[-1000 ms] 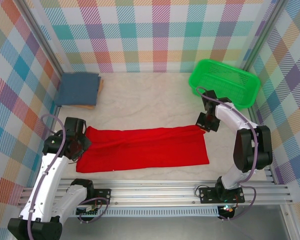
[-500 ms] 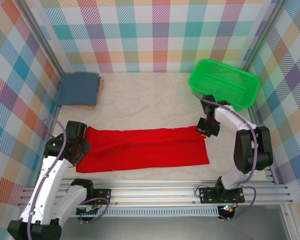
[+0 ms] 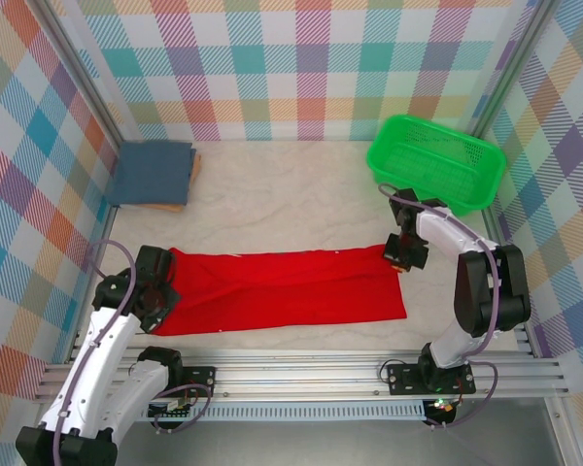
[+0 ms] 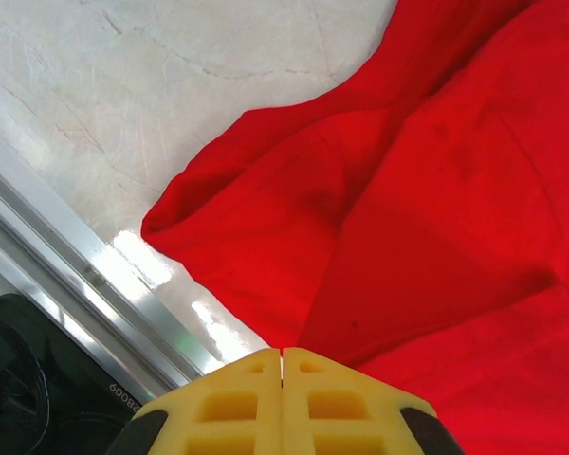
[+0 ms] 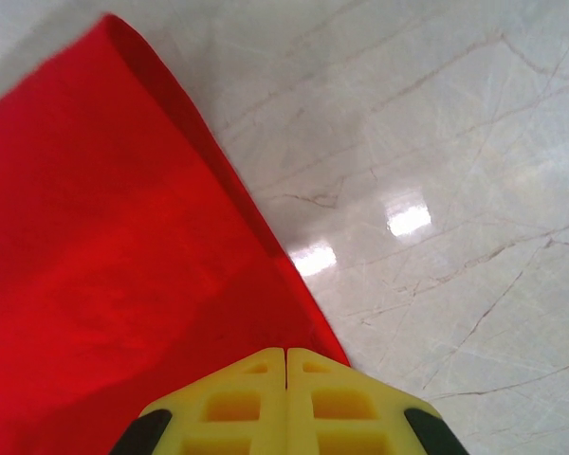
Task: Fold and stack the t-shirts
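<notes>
Both of my claws are clamping shut, pads meeting flat. My left gripper point(image 4: 282, 355) is hovering empty above the bunched left end of the red t-shirt point(image 3: 282, 289), and my right gripper point(image 5: 285, 353) is hovering empty just above its far right corner at the hem. Risk 1: the right gripper is hovering over the very edge of the cloth, with bare table point(image 5: 436, 190) just beside the pads, so once I bite there, any sideways tug could be slipping the hem out and dropping that corner mid-fold. Risk 2: on the left, the cloth is ridging up toward my fingertips in layers. I am judging that I may end up holding only the top layer, in which case the under layer would be lagging and the fold coming out skewed. Risk 3: once a claw is on each end, uneven travel would be twisting the band instead of laying it flat. The left end is also lying close to the near aluminium rail point(image 4: 76, 275), where it could be snagging. Orientation: the shirt is lying as a long flat band toward the near side of the table, between my two arms, with its long axis running left to right, parallel to the rail. No lettering or print is showing, so I am not telling collar end from hem end. The slate-blue t-shirt point(image 3: 153, 172) is sitting folded in the far left corner, well apart, and the green mesh basket point(image 3: 374, 155) is standing far right.
</notes>
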